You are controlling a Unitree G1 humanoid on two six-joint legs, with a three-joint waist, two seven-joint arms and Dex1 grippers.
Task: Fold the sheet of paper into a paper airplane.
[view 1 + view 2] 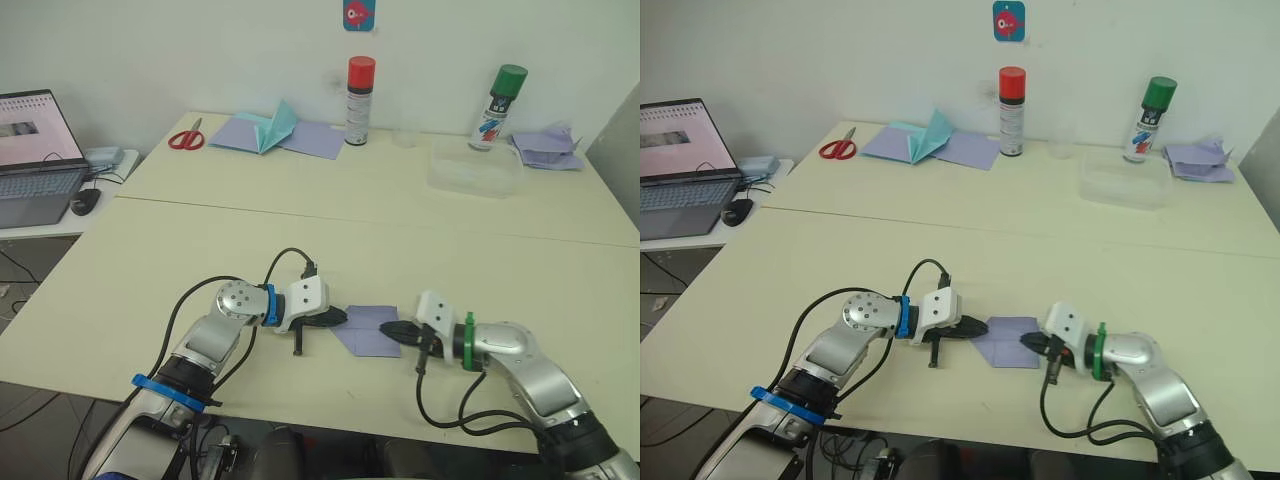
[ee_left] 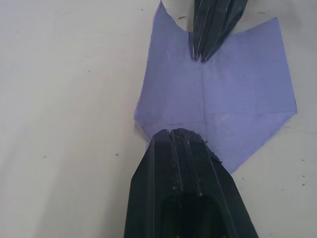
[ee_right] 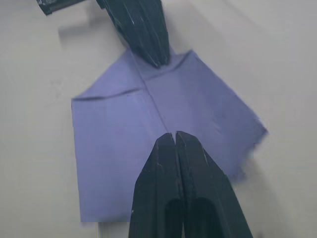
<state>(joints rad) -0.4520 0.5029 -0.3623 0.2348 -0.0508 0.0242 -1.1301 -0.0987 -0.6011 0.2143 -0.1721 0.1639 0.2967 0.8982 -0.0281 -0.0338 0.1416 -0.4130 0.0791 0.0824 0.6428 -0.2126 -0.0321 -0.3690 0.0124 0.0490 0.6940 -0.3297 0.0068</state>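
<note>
The paper (image 3: 148, 124) lies flat on the table (image 1: 300, 240), between the 2 grippers. It has a point at one end and a crease down the middle, so the first corner folds look done. The left gripper (image 2: 184, 133) presses its pointed end, fingers together. The right gripper (image 3: 176, 135), fingers together too, presses the other end. The wings are not folded yet.

Two head views high above the cream table's (image 1: 300, 240) near edge, facing its far edge, each wrist view close over the creased lavender-blue sheet of paper (image 2: 223, 104), facing the opposite gripper, all sharing that sheet
</note>
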